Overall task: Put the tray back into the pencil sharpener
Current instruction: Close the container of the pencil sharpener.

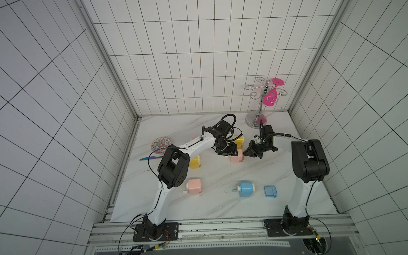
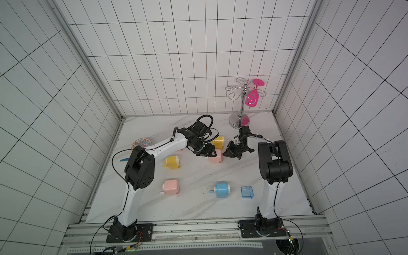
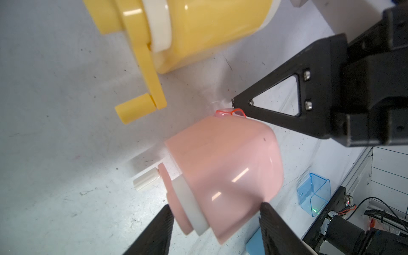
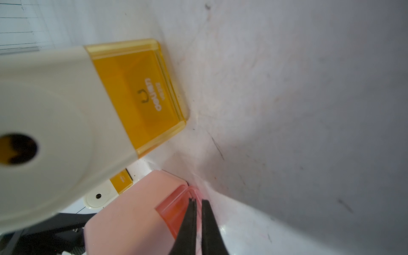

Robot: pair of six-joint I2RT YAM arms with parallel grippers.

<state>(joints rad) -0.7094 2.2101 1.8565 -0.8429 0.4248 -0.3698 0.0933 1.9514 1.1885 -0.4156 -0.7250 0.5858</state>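
Note:
A pink pencil sharpener (image 1: 237,156) (image 2: 217,157) lies on the marble table between the two arms. My left gripper (image 1: 229,152) (image 3: 215,209) is shut on its body (image 3: 220,172), one finger on each side. The translucent pink tray (image 4: 174,206) sits partly inside the sharpener's (image 4: 123,218) slot, and its rim (image 3: 230,112) sticks out of the far end. My right gripper (image 1: 246,153) (image 2: 225,154) (image 4: 198,201) is shut on the tray's outer wall, one thin finger inside and one outside.
A yellow sharpener (image 1: 238,141) (image 3: 187,28) lies close behind the pink one. Nearer the front are another yellow sharpener (image 1: 195,162), a pink one (image 1: 194,185), a blue one (image 1: 246,189) and a loose blue tray (image 1: 270,191). A patterned plate (image 1: 161,145) and a glass rack (image 1: 258,116) stand at the back.

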